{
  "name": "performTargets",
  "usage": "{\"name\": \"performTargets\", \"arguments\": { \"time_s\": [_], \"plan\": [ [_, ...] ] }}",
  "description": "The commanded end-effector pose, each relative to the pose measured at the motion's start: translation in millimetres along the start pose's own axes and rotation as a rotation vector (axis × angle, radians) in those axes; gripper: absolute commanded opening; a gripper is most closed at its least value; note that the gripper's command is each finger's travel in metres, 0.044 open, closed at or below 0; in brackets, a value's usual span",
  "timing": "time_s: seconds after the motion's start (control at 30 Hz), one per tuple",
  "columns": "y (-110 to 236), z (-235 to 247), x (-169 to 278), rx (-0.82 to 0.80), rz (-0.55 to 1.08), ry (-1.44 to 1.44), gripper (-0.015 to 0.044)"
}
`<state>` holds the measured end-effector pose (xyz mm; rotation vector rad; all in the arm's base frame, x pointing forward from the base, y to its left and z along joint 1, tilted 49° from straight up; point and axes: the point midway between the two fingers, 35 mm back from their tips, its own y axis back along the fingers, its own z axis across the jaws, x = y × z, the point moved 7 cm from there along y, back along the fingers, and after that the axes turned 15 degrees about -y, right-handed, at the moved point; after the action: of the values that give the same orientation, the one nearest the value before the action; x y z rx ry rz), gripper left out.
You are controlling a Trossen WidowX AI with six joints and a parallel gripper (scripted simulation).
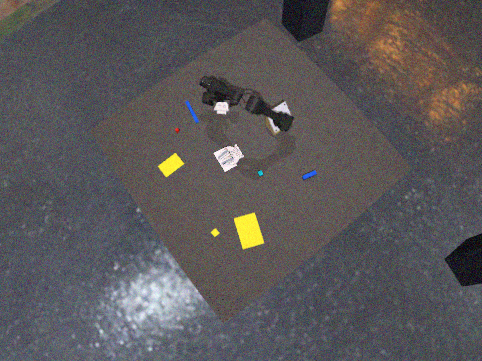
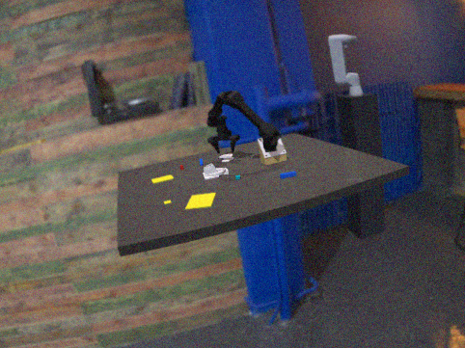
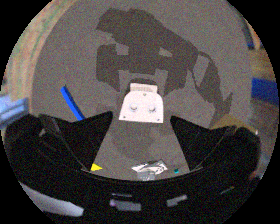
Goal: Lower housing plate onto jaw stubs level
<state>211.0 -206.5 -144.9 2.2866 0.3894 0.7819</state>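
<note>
Above white housing plate (image 1: 221, 107) (image 2: 226, 156) (image 3: 141, 106): 1 pincer (image 1: 214, 106) (image 2: 225, 150) (image 3: 143, 116), wide open, empty. Step: apparently pre-grasp; next: descend, grip.

Jaw stubs (image 1: 229, 158) too small to tell.

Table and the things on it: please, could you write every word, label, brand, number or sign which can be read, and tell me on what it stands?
No text can be read on the table or on anything on it.
The white plate by the gripper shows only round marks and small dots, no letters.
The other white piece has dark lines, too blurred to tell whether they are writing.
</note>
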Motion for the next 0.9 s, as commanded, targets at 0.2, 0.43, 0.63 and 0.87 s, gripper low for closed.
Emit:
{"name": "performTargets", "arguments": {
  "time_s": [0.2,0.43,0.63,0.87],
  "plan": [
    [-21.0,-0.3,-0.2,0.007,0.009,-0.008,0.0440],
    [-32.2,-0.3,0.0,0.007,0.010,-0.009,0.0440],
    [-36.1,-0.4,0.1,0.007,0.011,-0.009,0.0440],
    [-36.1,-0.4,0.1,0.007,0.011,-0.009,0.0440]
  ]
}}
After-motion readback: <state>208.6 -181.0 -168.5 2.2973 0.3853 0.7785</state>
